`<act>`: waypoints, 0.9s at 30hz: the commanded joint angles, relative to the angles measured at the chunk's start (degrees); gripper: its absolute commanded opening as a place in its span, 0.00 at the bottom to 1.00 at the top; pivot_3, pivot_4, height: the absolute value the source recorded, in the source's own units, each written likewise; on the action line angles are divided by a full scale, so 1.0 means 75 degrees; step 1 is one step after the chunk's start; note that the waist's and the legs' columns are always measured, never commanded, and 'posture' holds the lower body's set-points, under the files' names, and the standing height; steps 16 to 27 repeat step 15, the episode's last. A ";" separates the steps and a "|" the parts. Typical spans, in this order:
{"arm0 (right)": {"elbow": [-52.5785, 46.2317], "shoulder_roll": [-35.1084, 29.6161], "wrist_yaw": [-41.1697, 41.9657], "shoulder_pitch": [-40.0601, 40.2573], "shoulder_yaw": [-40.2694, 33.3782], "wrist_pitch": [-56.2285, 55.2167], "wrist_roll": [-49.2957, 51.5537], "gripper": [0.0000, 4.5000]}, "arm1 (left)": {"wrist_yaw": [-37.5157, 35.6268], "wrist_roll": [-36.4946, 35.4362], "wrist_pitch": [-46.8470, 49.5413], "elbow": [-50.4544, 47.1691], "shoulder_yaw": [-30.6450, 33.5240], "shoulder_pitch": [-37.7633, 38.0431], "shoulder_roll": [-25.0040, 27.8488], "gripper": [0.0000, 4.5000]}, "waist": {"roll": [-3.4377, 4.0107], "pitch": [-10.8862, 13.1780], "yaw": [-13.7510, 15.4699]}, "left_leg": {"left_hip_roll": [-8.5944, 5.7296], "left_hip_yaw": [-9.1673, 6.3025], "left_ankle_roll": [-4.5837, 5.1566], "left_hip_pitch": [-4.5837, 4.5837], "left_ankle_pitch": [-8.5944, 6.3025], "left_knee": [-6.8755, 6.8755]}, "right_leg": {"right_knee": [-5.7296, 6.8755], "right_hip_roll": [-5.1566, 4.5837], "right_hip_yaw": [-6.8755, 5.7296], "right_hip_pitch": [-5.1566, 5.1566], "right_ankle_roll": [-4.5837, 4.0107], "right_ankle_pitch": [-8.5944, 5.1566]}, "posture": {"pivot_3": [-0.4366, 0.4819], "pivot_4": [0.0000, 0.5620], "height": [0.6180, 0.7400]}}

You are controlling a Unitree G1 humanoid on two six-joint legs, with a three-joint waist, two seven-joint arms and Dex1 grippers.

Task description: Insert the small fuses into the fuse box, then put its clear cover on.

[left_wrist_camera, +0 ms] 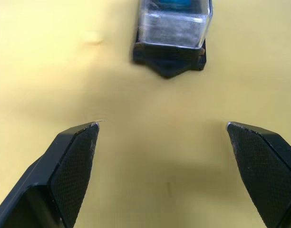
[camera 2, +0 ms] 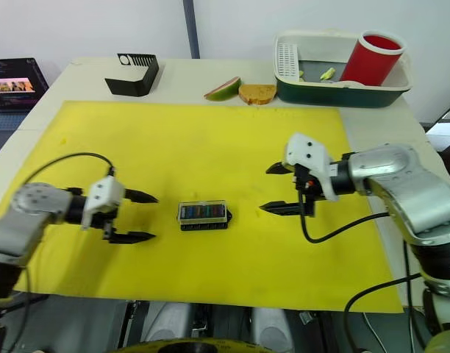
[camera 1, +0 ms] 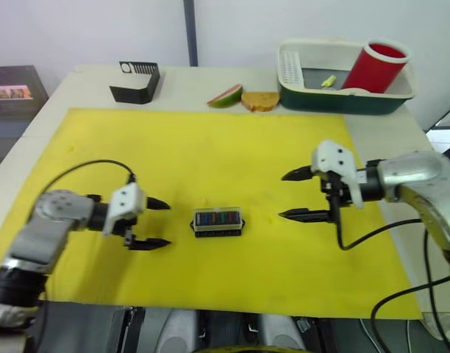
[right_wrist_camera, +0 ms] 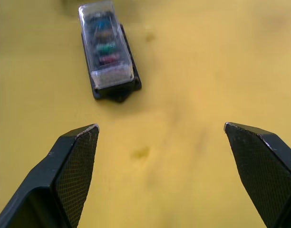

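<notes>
The small black rectangular plastic fuse box [camera 1: 218, 222] sits near the front middle of the yellow mat [camera 1: 210, 147], and everything else is best placed from it. The small coloured blade fuses [right_wrist_camera: 105, 43] stand in a row in its slots, and the transparent rectangular clear cover [right_wrist_camera: 106, 45] lies over them, seated on the black base as far as the wrist views show. By that, the task looks to be at its end (both steps appear done), and what remains is at most a check that the cover has seated all round; a light press from above would do, with care not to push the light box across the mat.

The left gripper [camera 1: 150, 223] hovers just to the left of the fuse box, its jaws spread wide and empty. The right gripper [camera 1: 304, 194] hangs further off to the box's right, its jaws likewise parted and holding nothing.

The mat covers a pale tabletop [camera 1: 78, 84]. Well behind the fuse box stand a larger black slotted stand [camera 1: 135, 81], a mango-like fruit slice [camera 1: 225, 96] beside a piece of toast [camera 1: 260, 101], and a green-and-white basin [camera 1: 343, 99] holding a red cup [camera 1: 377, 66]. A white wall rises behind.
</notes>
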 commanded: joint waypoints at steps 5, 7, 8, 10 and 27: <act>0.0344 -0.1150 0.1184 0.0254 -0.0661 -0.0691 0.0144 0.99 | 0.0135 -0.1295 0.2042 -0.1872 0.2920 0.1790 0.1092 1.00 | 0.0015 0.0018 -0.0029 | 0.0000 0.0006 0.0008 0.0002 -0.0004 -0.0001 | -0.0022 0.0000 -0.0001 0.0009 0.0000 0.0000 | 0.48 0.27 1.00; 0.0625 -0.1329 0.1357 0.0246 -0.0698 -0.0900 0.0037 0.99 | 0.0140 -0.1335 0.2196 -0.2012 0.3529 0.2232 0.1119 1.00 | 0.0025 0.0024 -0.0030 | 0.0000 0.0006 0.0005 0.0004 -0.0003 -0.0002 | -0.0021 0.0001 -0.0002 0.0009 -0.0004 -0.0002 | 0.48 0.27 1.00; 0.0754 -0.1407 0.1420 0.0242 -0.0712 -0.0991 -0.0007 0.99 | 0.0140 -0.1412 0.2332 -0.2080 0.3792 0.2382 0.1136 1.00 | 0.0024 0.0026 -0.0027 | 0.0000 0.0006 0.0002 0.0005 -0.0001 -0.0001 | -0.0019 0.0000 -0.0002 0.0010 -0.0005 -0.0003 | 0.48 0.27 1.00; 0.0922 -0.1510 0.1515 0.0226 -0.0734 -0.1102 -0.0039 0.99 | 0.0150 -0.1551 0.2553 -0.2167 0.4151 0.2570 0.1165 1.00 | 0.0023 0.0028 -0.0015 | 0.0000 0.0007 -0.0002 0.0006 0.0001 -0.0001 | -0.0017 0.0000 -0.0004 0.0008 -0.0008 -0.0004 | 0.48 0.27 1.00; 0.0945 -0.1585 0.1574 0.0204 -0.0732 -0.1116 -0.0036 0.99 | 0.0062 -0.1640 0.2682 -0.2238 0.4465 0.2831 0.1223 1.00 | 0.0025 0.0029 -0.0012 | 0.0000 0.0008 -0.0001 0.0004 0.0000 -0.0002 | -0.0022 -0.0002 -0.0004 0.0008 -0.0008 -0.0005 | 0.48 0.27 1.00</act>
